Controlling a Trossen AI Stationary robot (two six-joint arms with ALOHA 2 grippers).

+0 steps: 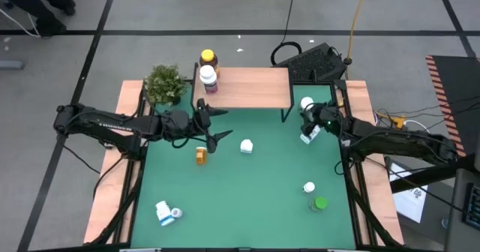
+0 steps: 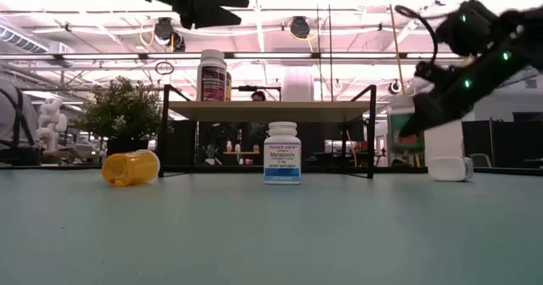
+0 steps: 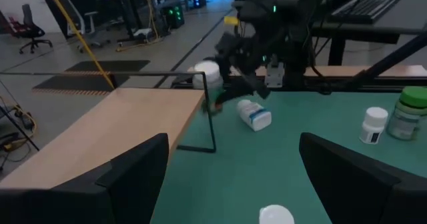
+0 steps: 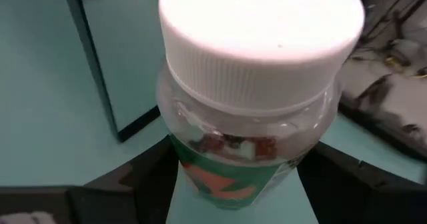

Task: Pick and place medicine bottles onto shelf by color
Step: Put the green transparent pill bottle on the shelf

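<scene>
My right gripper (image 1: 313, 121) is at the shelf's right end, shut on a clear bottle with a white cap and a green label (image 4: 257, 84), which also shows in the high view (image 1: 307, 103). My left gripper (image 1: 218, 124) is open and empty above the table, in front of the shelf's left part (image 3: 230, 184). The shelf (image 1: 247, 88) carries an amber yellow-capped bottle (image 1: 208, 57) and a white-capped dark-labelled one (image 1: 208, 77), both upright at its left end. An orange bottle (image 1: 200, 155) lies on its side. A white bottle (image 1: 246, 145) stands upright. My right gripper pinches the clear bottle's lower body (image 4: 200, 184) between its two fingers, one on each side, below the cap. The fingers slant down from the table's right. The bottle stands about upright, cap up. Whether its base is on the table I cannot tell.
A white bottle (image 1: 309, 136) lies on its side just near of my right gripper. A white bottle (image 1: 308, 187) and a green-capped one (image 1: 320, 203) stand at the near right. Two blue-labelled white ones (image 1: 166, 213) lie at the near left. A potted plant (image 1: 165, 84) stands left of the shelf.
</scene>
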